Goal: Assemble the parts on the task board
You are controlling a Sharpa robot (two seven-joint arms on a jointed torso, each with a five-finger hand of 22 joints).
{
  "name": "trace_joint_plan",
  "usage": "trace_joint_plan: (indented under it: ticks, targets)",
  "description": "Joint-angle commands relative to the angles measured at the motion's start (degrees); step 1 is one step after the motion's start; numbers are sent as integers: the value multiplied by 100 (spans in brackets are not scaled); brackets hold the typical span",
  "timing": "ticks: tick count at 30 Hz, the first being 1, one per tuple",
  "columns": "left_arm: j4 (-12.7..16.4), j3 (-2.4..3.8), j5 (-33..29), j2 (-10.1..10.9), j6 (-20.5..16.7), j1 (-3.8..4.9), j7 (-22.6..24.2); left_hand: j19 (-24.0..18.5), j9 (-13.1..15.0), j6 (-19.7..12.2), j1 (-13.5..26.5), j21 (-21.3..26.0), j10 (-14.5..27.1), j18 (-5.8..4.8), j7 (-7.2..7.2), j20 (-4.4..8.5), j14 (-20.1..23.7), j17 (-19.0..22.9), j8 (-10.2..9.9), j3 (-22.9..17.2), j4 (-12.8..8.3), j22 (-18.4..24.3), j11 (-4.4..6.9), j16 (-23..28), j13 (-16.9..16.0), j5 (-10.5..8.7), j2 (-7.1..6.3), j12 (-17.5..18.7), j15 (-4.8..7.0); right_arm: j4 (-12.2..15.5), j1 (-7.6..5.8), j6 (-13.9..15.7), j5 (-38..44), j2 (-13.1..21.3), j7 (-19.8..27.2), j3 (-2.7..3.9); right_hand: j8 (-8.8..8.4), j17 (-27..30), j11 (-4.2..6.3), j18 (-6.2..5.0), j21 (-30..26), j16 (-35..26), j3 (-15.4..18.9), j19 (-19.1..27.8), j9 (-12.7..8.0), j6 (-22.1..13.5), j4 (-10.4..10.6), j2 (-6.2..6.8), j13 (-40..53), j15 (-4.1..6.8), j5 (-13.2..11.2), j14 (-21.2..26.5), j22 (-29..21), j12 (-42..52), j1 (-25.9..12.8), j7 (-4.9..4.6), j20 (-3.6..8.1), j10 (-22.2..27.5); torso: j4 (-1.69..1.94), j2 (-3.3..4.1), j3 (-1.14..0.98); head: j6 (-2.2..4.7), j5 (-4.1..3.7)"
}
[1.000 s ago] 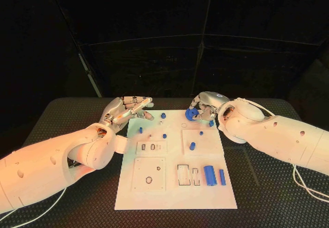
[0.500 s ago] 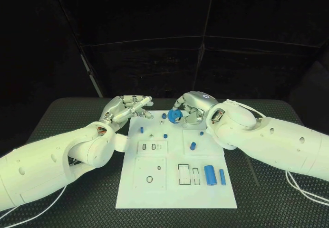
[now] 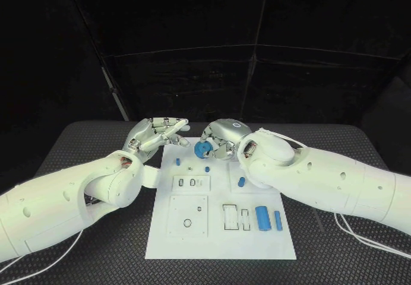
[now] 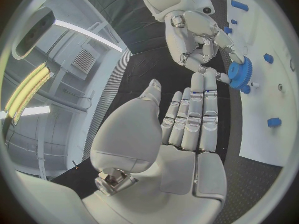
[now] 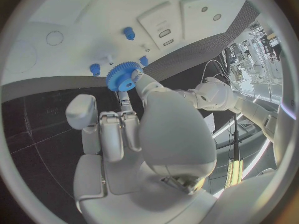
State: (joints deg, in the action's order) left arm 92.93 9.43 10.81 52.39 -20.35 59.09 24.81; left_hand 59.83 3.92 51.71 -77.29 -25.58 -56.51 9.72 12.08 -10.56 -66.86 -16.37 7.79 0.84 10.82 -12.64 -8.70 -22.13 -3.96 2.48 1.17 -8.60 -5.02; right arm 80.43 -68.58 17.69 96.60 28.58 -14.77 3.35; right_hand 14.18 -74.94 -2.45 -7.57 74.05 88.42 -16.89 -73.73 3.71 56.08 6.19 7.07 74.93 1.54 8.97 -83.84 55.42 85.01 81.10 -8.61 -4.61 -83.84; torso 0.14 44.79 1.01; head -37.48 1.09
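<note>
Up at the task board's top edge, blue gear pinched in right robot hand, just left of centre frame. Beside it, left robot hand empty, fingers loosely spread. Lower right on board, two blue cylinders. Black surface beneath.

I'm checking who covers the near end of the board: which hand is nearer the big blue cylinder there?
Right. The right hand holds a blue gear at the task board's far end; the left hand hovers farther from the cylinder.
</note>
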Motion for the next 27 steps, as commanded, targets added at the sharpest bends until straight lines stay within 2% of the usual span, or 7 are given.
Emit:
trace_joint_plan:
  ticks: [1, 10, 13, 15, 27]
  targets:
    - [1, 5, 24, -15, 25, 11, 41, 2, -8, 36, -6, -18, -30, 46, 22, -23, 33, -8, -28, 21, -10, -5, -29, -18, 5, 21, 63, 28, -2, -144, -13, 13, 175, -121, -36, -2, -16, -1076, 3, 108, 38, 24, -43, 1, 13, 236, 9, -7, 646, 14, -30, -529, 9, -12, -69, 143, 18, -34, 6, 17, 3, -14, 12]
    - [6, 5, 24, -53, 40, 12, 42, 2, -8, 36, -6, -18, -30, 46, 22, -23, 33, -8, -28, 21, -10, -5, -29, -18, 5, 21, 63, 28, -2, -593, -11, -53, 548, -441, -25, -54, -50, -1067, -6, 107, 33, 21, -67, 5, 11, 215, -1, 2, 630, 7, -43, -527, 0, -24, -106, 131, 12, -21, 52, 87, 16, -7, -9]
    - [4, 5, 24, -58, 42, 12, 40, 2, -8, 36, -6, -18, -30, 46, 22, -23, 33, -8, -28, 21, -10, -5, -29, -18, 5, 21, 63, 28, -2, -676, -10, -108, 613, -498, -32, -59, -61, -1068, -10, 106, 30, 22, -72, 8, 11, 210, -4, 11, 623, 4, -51, -527, -5, -30, -125, 127, 10, -15, 45, 83, 15, -22, -5]
    - [-3, 6, 24, -63, 45, 12, 36, 2, -8, 36, -6, -18, -30, 46, 22, -23, 33, -8, -28, 21, -10, -5, -29, -18, 5, 21, 63, 28, -2, -739, -9, -173, 647, -543, -37, -62, -72, -1068, -14, 106, 28, 21, -77, 9, 11, 206, -7, 20, 619, 1, -62, -527, -8, -33, -141, 124, 8, -12, 38, 78, 12, -4, -9]
    - [-5, 6, 24, -71, 69, 12, 16, 2, -8, 36, -6, -18, -30, 46, 22, -23, 33, -8, -28, 21, -10, -5, -29, -18, 5, 21, 63, 28, -2, -923, -8, -407, 701, -617, -128, -70, -103, -1073, -22, 107, 23, 23, -93, 11, 13, 197, -20, 41, 590, -8, -114, -528, -9, -54, -189, 116, -1, 12, 41, 69, 14, -34, -14]
